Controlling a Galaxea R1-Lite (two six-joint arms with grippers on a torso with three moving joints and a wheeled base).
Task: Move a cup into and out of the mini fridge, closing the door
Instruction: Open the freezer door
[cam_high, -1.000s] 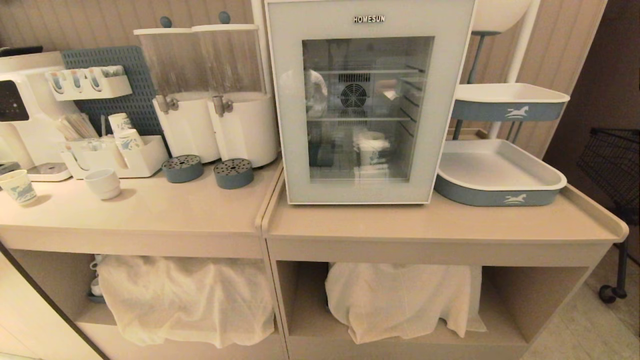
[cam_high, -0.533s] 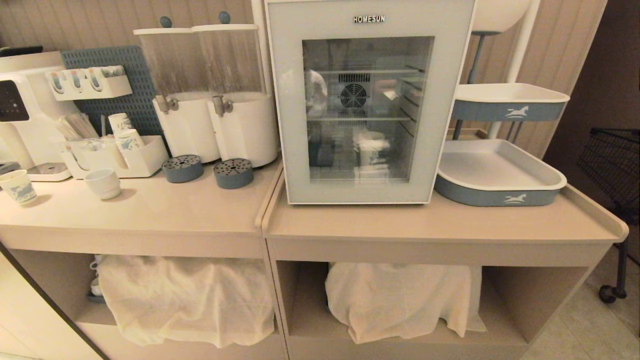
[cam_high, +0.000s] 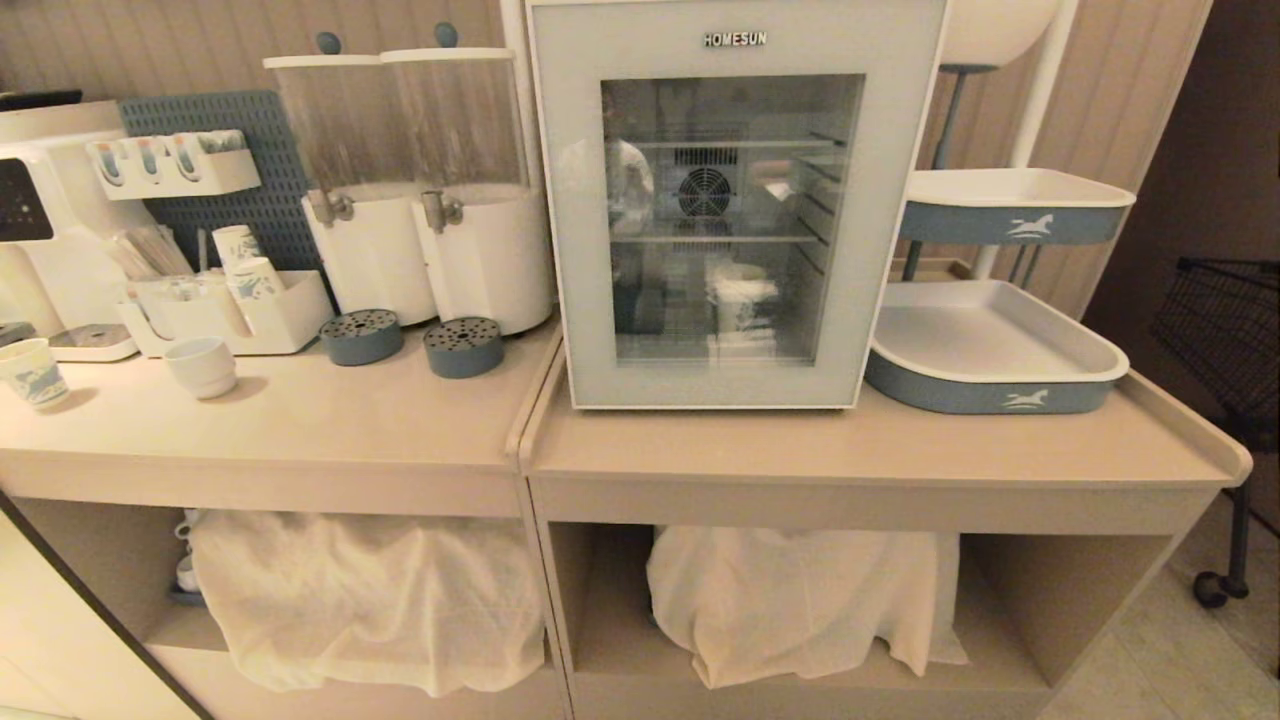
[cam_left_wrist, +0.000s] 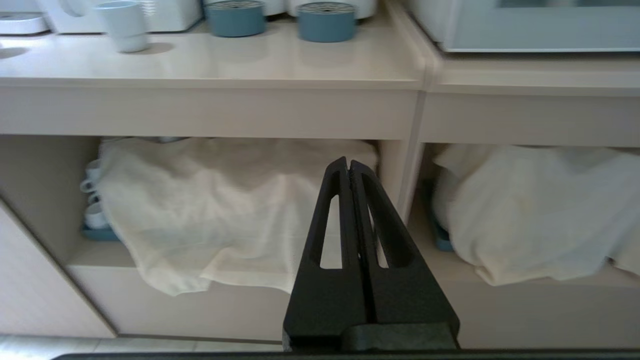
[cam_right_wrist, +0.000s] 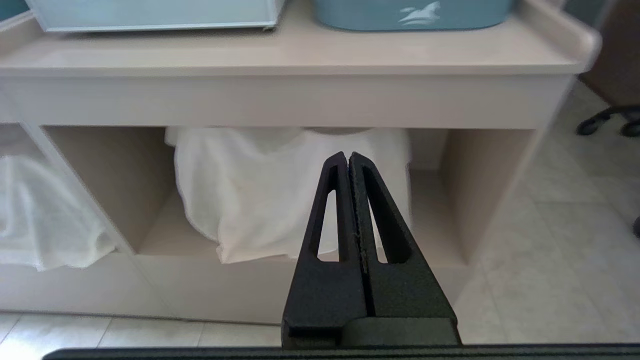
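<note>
Below counter edge, left pincer and right pincer level, clamped together, empty, facing cloth-covered shelves.

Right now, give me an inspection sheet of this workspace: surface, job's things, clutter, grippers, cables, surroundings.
Surface: beige counter in two joined sections, with open shelves below.
Job's things: mini fridge stands on the right section; its door is closed; the cup stands inside, seen through the glass.
Clutter: two drink dispensers, two blue drip trays, squat white cup, patterned paper cup, organiser bins, blue-and-white trays, white cloths draped over the shelves.
Grippers: left gripper and right gripper both shut, empty, low in front of the shelves.
Cables: nothing seen.
Surroundings: panelled wall, tiled floor, wire basket on the right.
</note>
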